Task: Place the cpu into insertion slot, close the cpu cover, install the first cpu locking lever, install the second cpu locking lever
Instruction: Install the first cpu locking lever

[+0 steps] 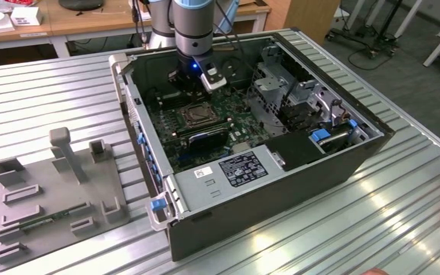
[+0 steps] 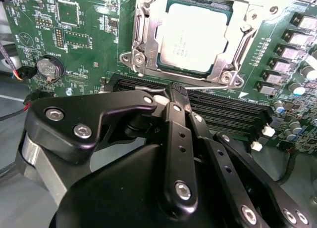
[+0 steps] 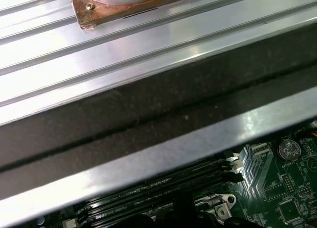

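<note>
Looking down into open PC case [image 1: 342, 166] lying on slatted metal table [image 1: 52, 91], w/ robot arm [image 1: 193, 28] reaching inside. Gripper [image 2: 174, 92]: black, pinched closed at tip. Thin silvery rod [image 2: 148, 88] right beside tip; can't tell if touching.

Just past tip: long black memory slots [image 2: 228, 114], long axis running crosswise to gripper's reach. Beyond those, on green mobo [image 2: 94, 20]: insertion slot [image 2: 226, 78], silvery rim w/ screws at corners. Seated in it: cpu [image 2: 190, 37], pale silver square, flat, face up, edges parallel w/ slot rim; square, so no long axis to speak of. Lying flat over cpu's margins: cpu cover [image 2: 241, 27], silvery frame, cut-out middle leaving chip's face showing.

Room: low board surface around slot and off to gripper's side, near coin battery [image 2: 48, 68]. Tighter on gripper's far side from cpu, w/ case wall edge [image 3: 148, 163] close past memory slots in first wrist view. Drive cage [image 1: 277, 80] standing tall to exterior view's right of gripper, apart from it. Grey fixture plate [image 1: 52, 195] on table, outside case, well apart from gripper.
</note>
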